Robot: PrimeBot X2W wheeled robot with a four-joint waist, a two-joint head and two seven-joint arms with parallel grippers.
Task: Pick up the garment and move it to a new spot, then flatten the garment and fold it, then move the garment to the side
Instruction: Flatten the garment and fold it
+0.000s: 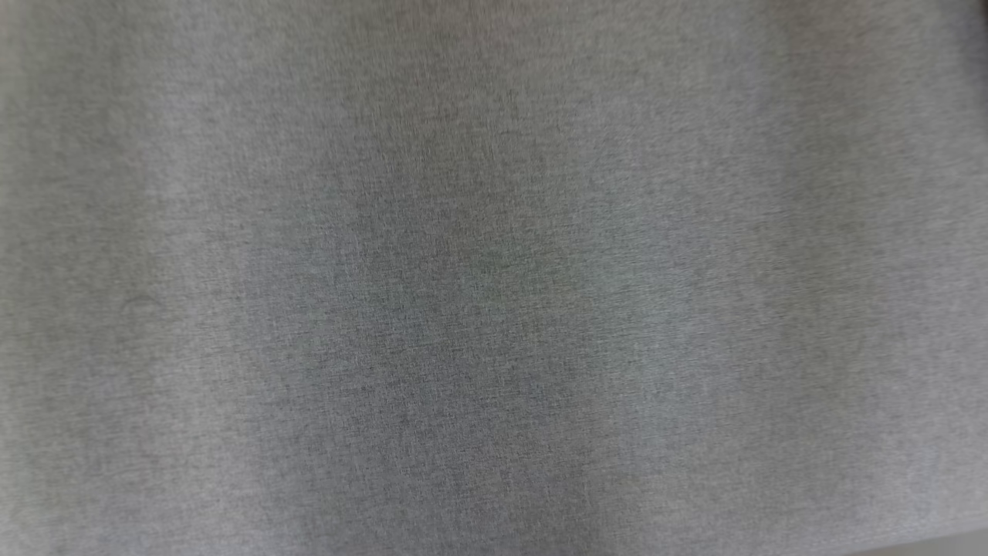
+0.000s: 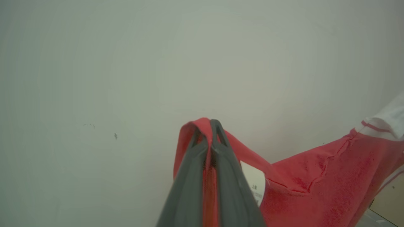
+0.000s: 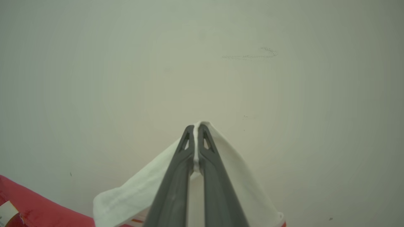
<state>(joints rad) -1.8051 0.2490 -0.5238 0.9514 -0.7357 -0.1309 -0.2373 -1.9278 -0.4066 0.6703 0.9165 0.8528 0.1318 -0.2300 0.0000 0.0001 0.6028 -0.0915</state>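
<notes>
The garment (image 2: 315,186) is red with white parts and a white label. In the left wrist view my left gripper (image 2: 210,124) is shut on a red fold of it, and the cloth stretches off to the right toward a white sleeve (image 2: 388,121). In the right wrist view my right gripper (image 3: 196,127) is shut on a white part of the garment (image 3: 132,192), with a red part (image 3: 34,208) at the lower left. Both grippers point at a pale plain wall.
The head view is close on a grey woven cloth surface (image 1: 494,278). A pale wall (image 2: 157,63) with faint marks stands behind both grippers. A beige corner (image 2: 389,205) shows at the lower right of the left wrist view.
</notes>
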